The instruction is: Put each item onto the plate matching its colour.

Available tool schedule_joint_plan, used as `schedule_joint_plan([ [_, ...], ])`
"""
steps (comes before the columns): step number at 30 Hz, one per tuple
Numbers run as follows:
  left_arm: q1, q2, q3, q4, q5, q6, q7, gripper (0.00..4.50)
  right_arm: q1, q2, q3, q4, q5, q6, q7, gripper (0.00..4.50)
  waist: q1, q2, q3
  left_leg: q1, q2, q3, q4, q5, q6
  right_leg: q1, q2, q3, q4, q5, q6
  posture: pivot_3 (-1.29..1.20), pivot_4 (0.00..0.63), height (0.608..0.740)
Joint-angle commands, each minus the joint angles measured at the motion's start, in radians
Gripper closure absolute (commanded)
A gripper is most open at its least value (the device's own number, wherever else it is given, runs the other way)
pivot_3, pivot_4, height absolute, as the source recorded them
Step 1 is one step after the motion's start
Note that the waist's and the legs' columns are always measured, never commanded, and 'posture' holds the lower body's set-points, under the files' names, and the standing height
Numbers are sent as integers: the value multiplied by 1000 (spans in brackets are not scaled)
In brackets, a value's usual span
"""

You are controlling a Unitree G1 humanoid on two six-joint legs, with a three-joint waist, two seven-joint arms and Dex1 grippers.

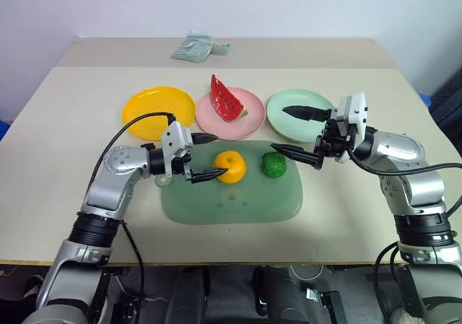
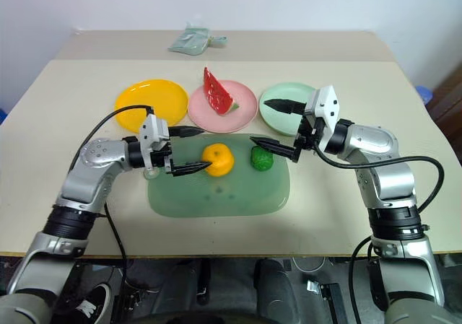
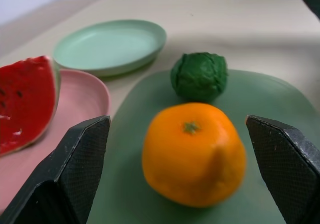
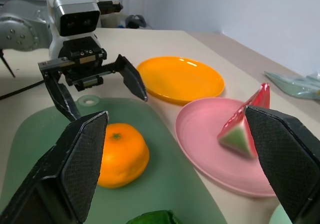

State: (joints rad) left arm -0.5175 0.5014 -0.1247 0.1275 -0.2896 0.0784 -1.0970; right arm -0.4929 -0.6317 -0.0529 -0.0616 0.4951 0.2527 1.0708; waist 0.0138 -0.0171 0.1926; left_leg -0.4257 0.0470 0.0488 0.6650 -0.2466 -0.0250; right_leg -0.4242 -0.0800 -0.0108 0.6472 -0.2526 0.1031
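A red watermelon wedge (image 1: pixel 226 98) stands on the pink plate (image 1: pixel 249 125), between the yellow plate (image 1: pixel 159 111) and the mint green plate (image 1: pixel 289 125), which both hold nothing. The round orange (image 1: pixel 231 167) and the bumpy dark-green lump (image 1: pixel 274 165) lie side by side on the back part of a translucent green mat (image 1: pixel 231 203). My left gripper (image 1: pixel 220 155) is open and level, its fingertips (image 3: pixel 90 149) just short of the orange (image 3: pixel 194 154), one on either side. My right gripper (image 1: pixel 278 128) is open too, hovering over the near rim of the mint plate, just behind the lump.
A crumpled pale green object (image 1: pixel 193 47) lies at the back of the beige table (image 1: pixel 72 158). A black cable (image 1: pixel 123 133) loops above my left forearm. Bare tabletop lies on both sides of the mat and in front of it.
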Motion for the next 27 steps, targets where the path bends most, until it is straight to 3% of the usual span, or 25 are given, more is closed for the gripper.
schedule_joint_plan([
  [1,-22,-37,-33,47,50,-73,12,63,2,-15,-33,-63,10,1,-17,0,-1,0,0,0,0,0,0,0,0,0,0,0,0,0,0,0,150,740],
  [6,-29,-72,-68,107,87,-70,11,63,8,-19,-33,-76,8,4,-31,0,-2,0,0,0,0,0,0,0,0,0,0,0,0,0,0,0,150,740],
  [11,-13,-72,-69,109,94,-56,19,1498,14,-24,-34,-85,7,2,-40,0,-2,1,0,0,0,0,0,0,0,0,0,0,0,0,0,0,150,740],
  [14,-24,-79,-22,87,58,-31,61,1498,15,-25,-37,-83,6,-1,-44,0,-2,1,0,0,0,0,0,0,0,0,0,0,0,0,0,0,150,740],
  [20,-129,-70,230,74,-84,86,264,1498,3,-4,-25,-61,-10,-25,-63,0,-3,0,0,0,0,-1,0,0,0,0,0,0,1,0,0,0,150,740],
  [27,-254,-53,354,307,9,26,553,1498,-40,29,0,-8,-30,-51,-55,0,-3,0,0,0,0,-1,0,0,0,0,0,0,1,0,0,0,150,740],
])
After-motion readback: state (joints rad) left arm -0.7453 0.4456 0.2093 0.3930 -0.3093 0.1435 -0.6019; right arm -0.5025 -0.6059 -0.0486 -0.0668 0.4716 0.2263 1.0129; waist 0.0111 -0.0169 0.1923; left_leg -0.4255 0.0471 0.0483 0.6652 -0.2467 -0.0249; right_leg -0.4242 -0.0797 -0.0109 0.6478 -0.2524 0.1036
